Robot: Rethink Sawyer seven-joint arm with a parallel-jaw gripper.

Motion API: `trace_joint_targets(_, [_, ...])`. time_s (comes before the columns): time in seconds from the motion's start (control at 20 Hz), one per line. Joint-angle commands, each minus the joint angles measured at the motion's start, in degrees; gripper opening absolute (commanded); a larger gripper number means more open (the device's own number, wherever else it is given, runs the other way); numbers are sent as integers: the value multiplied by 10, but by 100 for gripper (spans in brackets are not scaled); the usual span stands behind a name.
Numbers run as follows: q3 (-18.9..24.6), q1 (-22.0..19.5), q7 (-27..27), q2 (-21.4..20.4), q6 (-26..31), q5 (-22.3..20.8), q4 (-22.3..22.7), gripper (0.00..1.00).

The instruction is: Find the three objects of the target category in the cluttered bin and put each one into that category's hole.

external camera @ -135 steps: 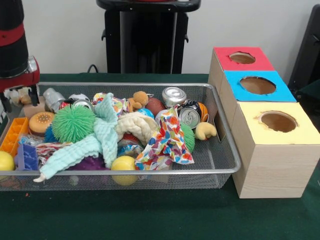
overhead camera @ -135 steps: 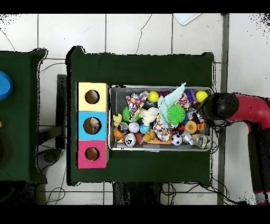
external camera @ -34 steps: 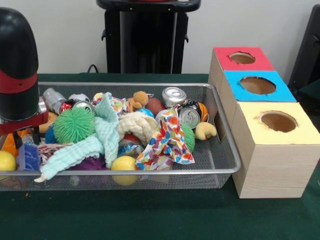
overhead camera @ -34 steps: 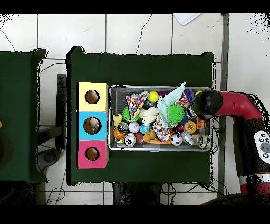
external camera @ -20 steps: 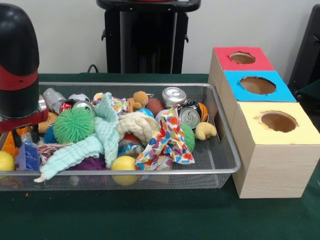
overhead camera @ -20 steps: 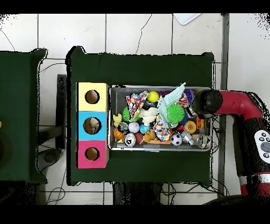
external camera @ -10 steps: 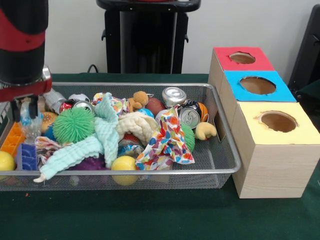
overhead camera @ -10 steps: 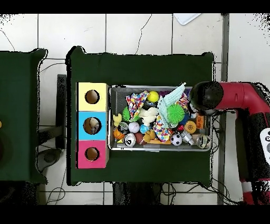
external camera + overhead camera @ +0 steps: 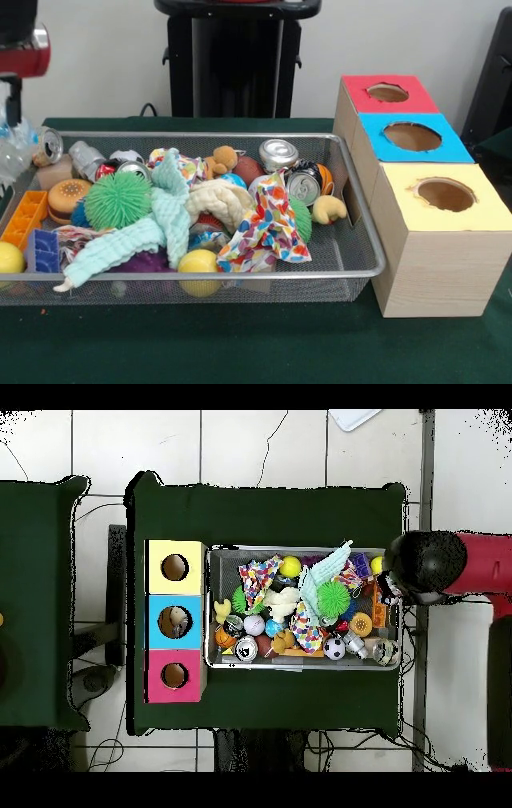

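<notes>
At the bin's end farthest from the boxes, the gripper (image 9: 11, 124) has risen clear of the clutter and moved outward over the rim of the wire bin (image 9: 364, 240). Its fingers (image 9: 14, 100) appear clenched on a crumpled clear plastic bottle (image 9: 10, 160), which now hangs above the bin's edge, no longer among the toys. In the overhead view the arm's head hides the grasp. Judgement: one candidate object is extracted and the carry to a hole comes next; which hole is correct cannot be determined, though the blue box (image 9: 448, 148) already holds something in the overhead view. The red box (image 9: 360, 100) and yellow box (image 9: 488, 212) stand in line with it, just beside the bin's opposite end, so the full length of the bin lies between bottle and holes. Remaining in the bin: several drink cans (image 9: 279, 152), a green spiky ball (image 9: 118, 198), a mint cloth (image 9: 164, 216) and a patterned cloth (image 9: 268, 224), piled high enough to snag a low carry.
</notes>
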Motion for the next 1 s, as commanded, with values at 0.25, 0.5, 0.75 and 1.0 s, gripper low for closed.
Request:
trace_joint_targets(0.25, [-15, 2, -130, -31, 70, 4, 63, 0])
trace_joint_targets(0.5, [-19, 48, -73, -18, 80, 12, 57, 0])
trace_joint_targets(0.75, [-32, 80, -16, -29, 63, 24, 71, 0])
trace_joint_targets(1.0, [-52, 107, 30, -47, 52, 48, 95, 0])
